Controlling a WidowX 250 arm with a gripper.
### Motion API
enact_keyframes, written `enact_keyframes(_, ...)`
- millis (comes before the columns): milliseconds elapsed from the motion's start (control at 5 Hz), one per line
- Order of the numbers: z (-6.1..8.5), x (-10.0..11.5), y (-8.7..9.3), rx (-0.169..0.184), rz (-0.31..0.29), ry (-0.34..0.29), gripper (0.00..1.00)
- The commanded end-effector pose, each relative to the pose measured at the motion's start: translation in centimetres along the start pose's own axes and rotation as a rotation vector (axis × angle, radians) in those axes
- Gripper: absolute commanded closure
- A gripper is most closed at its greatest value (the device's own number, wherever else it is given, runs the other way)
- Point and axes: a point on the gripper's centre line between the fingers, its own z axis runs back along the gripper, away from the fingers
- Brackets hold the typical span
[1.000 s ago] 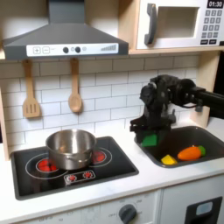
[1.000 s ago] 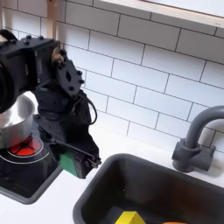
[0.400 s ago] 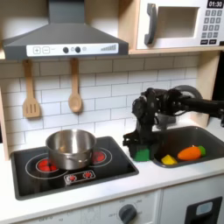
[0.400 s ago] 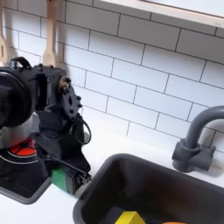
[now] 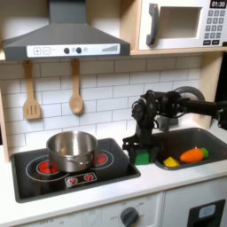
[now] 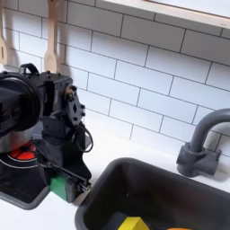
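On the bench, between the stove's edge and the sink (image 5: 191,137), the gripper (image 5: 142,152) is down low with its jaws closed on a green block (image 5: 143,157) that sits just above or on the bench, the block also showing in the second exterior view (image 6: 60,186). The sink holds an orange carrot (image 5: 191,154) and a yellow piece (image 5: 169,161) lying side by side on its floor. Farther to the first exterior view's left, a steel pot (image 5: 71,150) stands on the stove (image 5: 53,173); I cannot tell what is in it.
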Motion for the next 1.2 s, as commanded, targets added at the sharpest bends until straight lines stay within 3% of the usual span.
enact_keyframes(0,1.7,0.2,0.5,-0.011,0.001,-0.014,0.00)
enact_keyframes(200,3.0,0.8,0.9,-0.026,0.008,-0.022,0.00)
enact_keyframes(400,4.8,1.1,1.6,-0.018,0.016,-0.038,0.00)
enact_keyframes(600,6.6,1.3,2.8,0.011,0.038,-0.072,0.00)
enact_keyframes(800,7.4,1.7,3.9,0.031,0.066,-0.086,0.00)
enact_keyframes(1000,7.9,1.9,5.4,0.074,0.089,-0.103,0.00)
